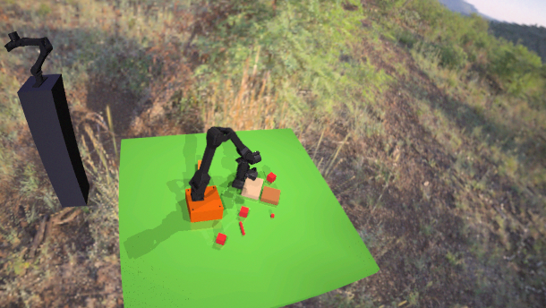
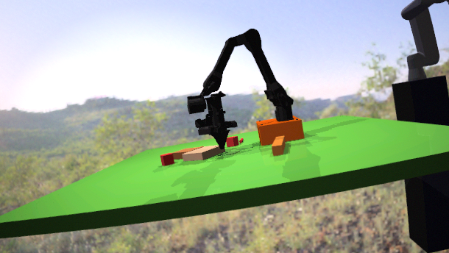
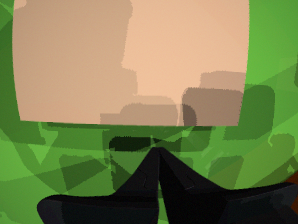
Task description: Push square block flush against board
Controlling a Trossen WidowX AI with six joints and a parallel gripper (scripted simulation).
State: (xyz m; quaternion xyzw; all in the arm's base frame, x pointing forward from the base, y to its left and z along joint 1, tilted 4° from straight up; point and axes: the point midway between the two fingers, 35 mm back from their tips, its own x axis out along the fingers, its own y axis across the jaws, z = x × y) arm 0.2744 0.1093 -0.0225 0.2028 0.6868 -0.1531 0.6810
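The brown square block [image 1: 270, 195] [image 2: 184, 151] lies flat beside the larger tan board [image 1: 252, 188] [image 2: 203, 153] [image 3: 185, 45]. They lie side by side at a very narrow gap or in contact; I cannot tell which. Their near edges in the top view look about even. My gripper [image 1: 237, 185] [image 2: 222, 148] [image 3: 156, 152] is shut and empty. It points down, low beside the board's side that faces the arm's base. In the wrist view green shows between the fingertips and the board's edge. The block is outside the wrist view.
A red cube [image 1: 271, 177] [image 2: 167, 159] lies near the board and block. Other red cubes [image 1: 243, 211] [image 1: 221, 239], a thin red stick [image 1: 242, 228] and a tiny red cube [image 1: 272, 216] lie nearby. The orange base [image 1: 206, 212] [image 2: 281, 132] and an orange bar [image 2: 278, 145] stand behind.
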